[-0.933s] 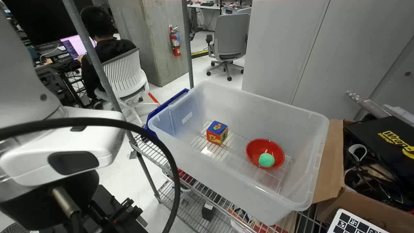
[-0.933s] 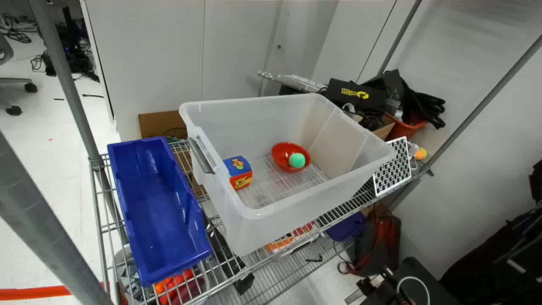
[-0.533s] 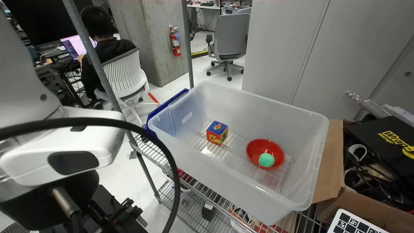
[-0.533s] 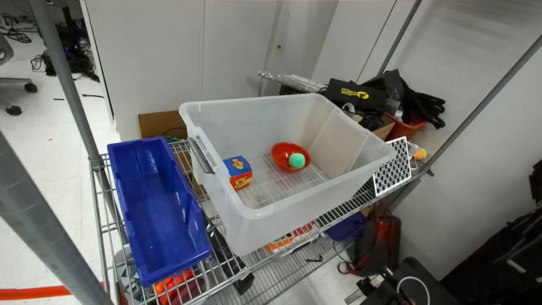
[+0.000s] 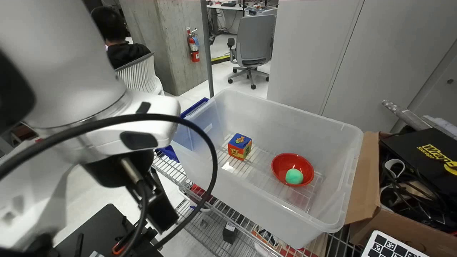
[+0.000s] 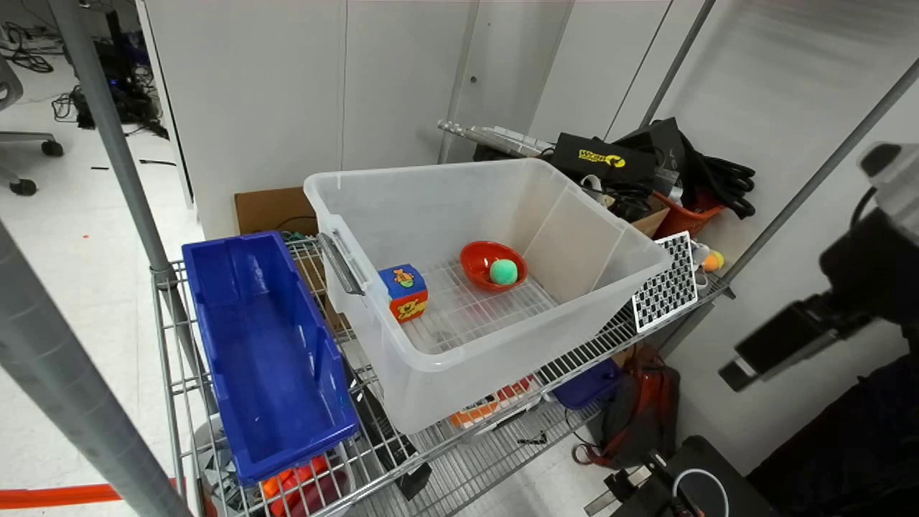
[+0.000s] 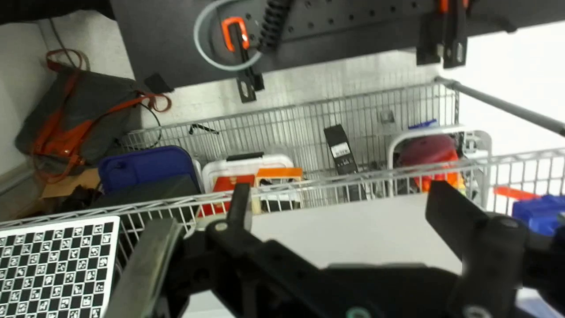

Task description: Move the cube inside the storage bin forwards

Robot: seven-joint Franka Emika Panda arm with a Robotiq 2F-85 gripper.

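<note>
On the floor of a translucent storage bin [image 5: 264, 210], mid-frame in an exterior view, sits a small cube [image 5: 240, 147] with a blue top and an orange side. Apart from it, to the right, a red bowl [image 5: 285, 162] holds a green ball [image 5: 294, 176]. Left of centre in an exterior view, the bin's rim hides the left part of the cube [image 6: 409, 294].

The arm [image 5: 68, 60] fills the left of an exterior view, cut off by the top and left edges. At upper left only the head and upper back of a person [image 5: 114, 35] show past it, and with a looping black cable [image 5: 153, 117] it covers part of the bin's left end. A blue bin [image 6: 276, 359], whole at the left of an exterior view, shows there only in pieces.

Outside the storage bin, the gripper [image 5: 166, 221] slants toward the lower right. In an exterior view the gripper [image 6: 739, 373] enters from the right edge, blurred, tilted toward the lower left. In both, its fingers merge into one dark shape. In the wrist view the fingers [image 7: 452, 216] reach up from the bottom, spread wide, released. A pale surface [image 7: 353, 234] behind them is too plain to identify.
</note>
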